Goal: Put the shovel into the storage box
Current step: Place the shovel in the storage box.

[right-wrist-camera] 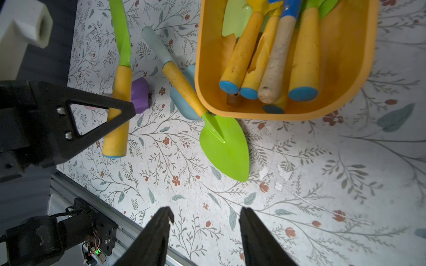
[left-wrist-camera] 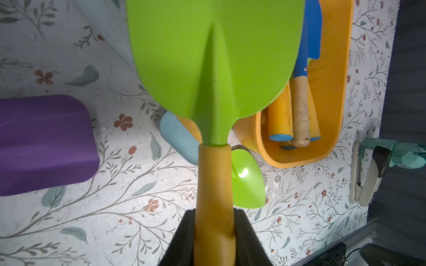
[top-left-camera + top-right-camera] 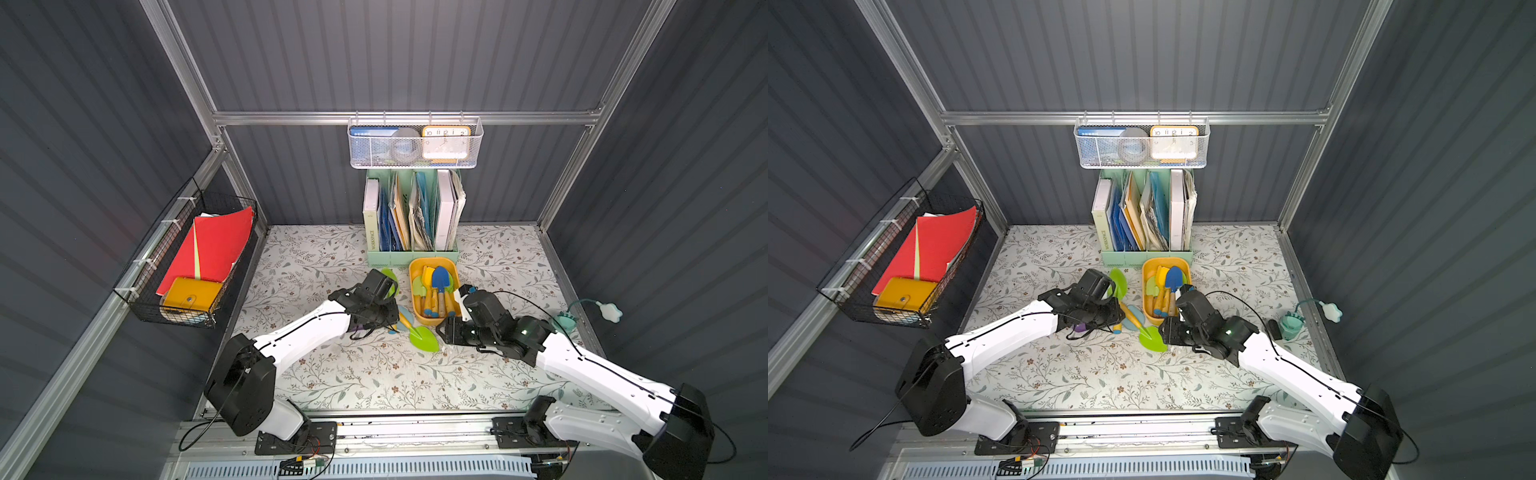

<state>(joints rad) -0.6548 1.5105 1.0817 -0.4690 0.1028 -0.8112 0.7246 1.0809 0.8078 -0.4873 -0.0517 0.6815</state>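
storage box [image 1: 341, 69] already holds several shovels [image 1: 276, 57] | green shovel [image 2: 214, 57] held just beside box, not over it | left gripper [image 2: 215, 218] clamped on its handle | right gripper [image 1: 205, 218] apart, empty, near box | step: carry; next: cross rim, release

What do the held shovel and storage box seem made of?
Held shovel: blade looks like matte moulded plastic, one green piece with a raised rib; handle yellow, painted wood or plastic, unclear. Storage box: likely smooth orange plastic, thin rounded rim.
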